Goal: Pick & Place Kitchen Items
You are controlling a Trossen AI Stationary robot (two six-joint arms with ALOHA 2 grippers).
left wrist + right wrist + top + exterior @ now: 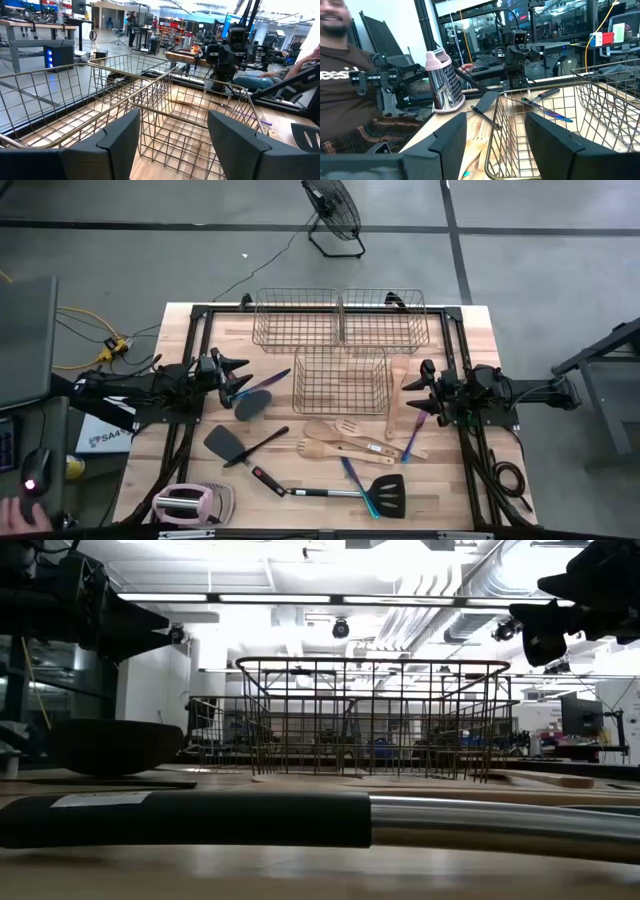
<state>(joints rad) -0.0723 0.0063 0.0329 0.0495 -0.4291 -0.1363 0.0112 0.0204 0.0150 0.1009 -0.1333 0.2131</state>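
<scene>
Several kitchen items lie flat on the wooden table [470, 340]: a black spoon [252, 404], a black spatula [224, 444], a black slotted spatula [386, 493], pale wooden spoons [335, 436], a wooden spatula [397, 395] and thin iridescent pieces [412, 436] [356, 481]. My left gripper [238, 376] hovers open above the table's left part, close to the black spoon. It faces the copper wire baskets [165, 125]. My right gripper [412, 390] hovers open on the right, above the wooden spatula. Both have nothing between their fingers [120, 145] [550, 142].
Three copper wire baskets stand at the far middle: two side by side [295, 318] [385, 318] and one nearer [340, 377]. A pink-and-white gadget [195, 502] sits at the near left edge. A person [340, 75] sits at the near left corner of the table.
</scene>
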